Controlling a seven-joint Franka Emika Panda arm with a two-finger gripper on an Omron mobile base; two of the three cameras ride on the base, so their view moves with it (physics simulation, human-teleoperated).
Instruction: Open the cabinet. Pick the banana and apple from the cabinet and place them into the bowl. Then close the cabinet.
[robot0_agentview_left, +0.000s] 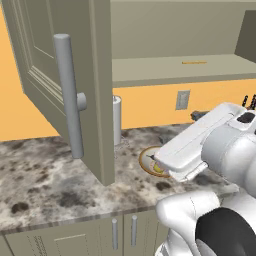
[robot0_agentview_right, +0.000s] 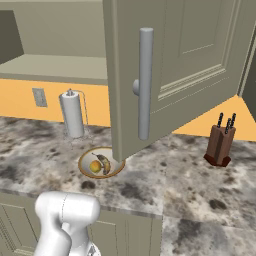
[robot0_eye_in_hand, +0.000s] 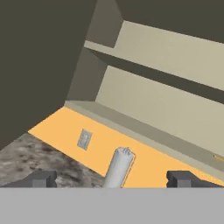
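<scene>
- The banana (robot0_agentview_right: 104, 164) and the apple (robot0_agentview_right: 95, 166) already lie in the bowl (robot0_agentview_right: 85, 170), lower left of the right base view
- The cabinet (robot0_agentview_right: 190, 60) doors stand open
- The gripper (robot0_eye_in_hand: 111, 179) holds nothing, fingers wide apart
- I judge closing is next: it must reach a door and push it shut

Open cabinet (robot0_agentview_left: 60, 75) door over bowl (robot0_agentview_left: 146, 159)
</scene>
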